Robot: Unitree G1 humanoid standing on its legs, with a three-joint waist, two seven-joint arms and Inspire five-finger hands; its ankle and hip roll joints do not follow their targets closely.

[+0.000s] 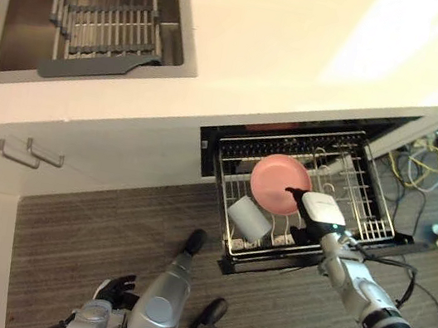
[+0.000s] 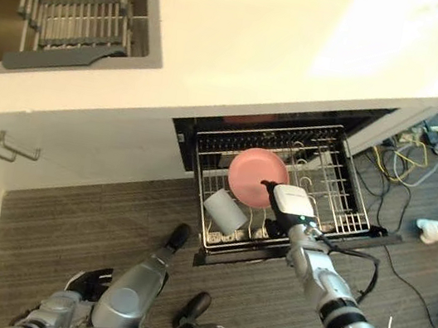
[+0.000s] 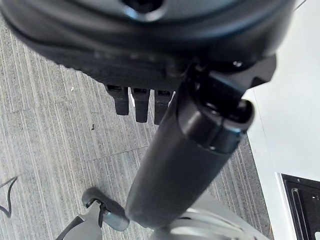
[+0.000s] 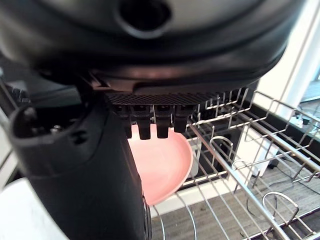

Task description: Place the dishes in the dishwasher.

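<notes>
Right hand at round (pink) plate, wire rack

Your robot's arms and hands
You see silver-grey arms with black joint bands; the right hand is dark under a white cover, the left hand dark, its thumb a smooth black cylinder.

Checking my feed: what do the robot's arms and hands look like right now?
Both arms are silver-grey, jointed tubes with dark bands. The right hand is dark with a white cover on top; a black cable loops beside its forearm. The left hand is dark, with a thick black thumb.
</notes>
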